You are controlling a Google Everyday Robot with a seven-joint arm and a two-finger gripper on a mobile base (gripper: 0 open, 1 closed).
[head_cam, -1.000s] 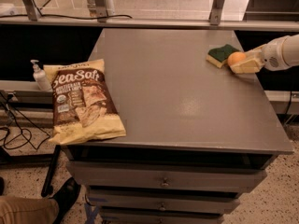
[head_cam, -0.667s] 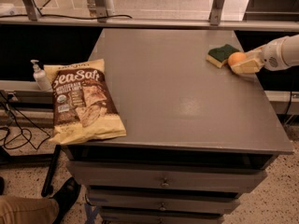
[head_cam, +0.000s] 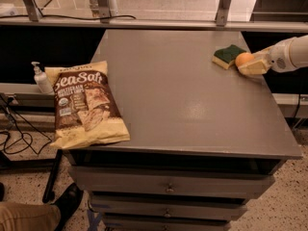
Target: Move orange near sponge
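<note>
Nearest the camera, under the counter (head_cam: pixel 178 100), is a stack of drawers (head_cam: pixel 168 186). On the counter's front left corner lies a chip bag (head_cam: pixel 89 107), overhanging the edge, with a soap bottle (head_cam: pixel 41 78) just beyond it off the counter's side. Neither plays a part in the job.

Farther back, at the right edge, the gripper (head_cam: pixel 250 66) reaches in low from the right, and the orange (head_cam: pixel 244 59) sits right at its tip. Whether the gripper is clenched on the fruit or has let it go, I cannot tell. The orange sits just beside the sponge (head_cam: pixel 227 56), on its right, perhaps touching it.

In my judgement the move is all but finished. The fruit is already next to the sponge, and what is left is to make sure it rests free on the counter and to draw the arm away without nudging it.
</note>
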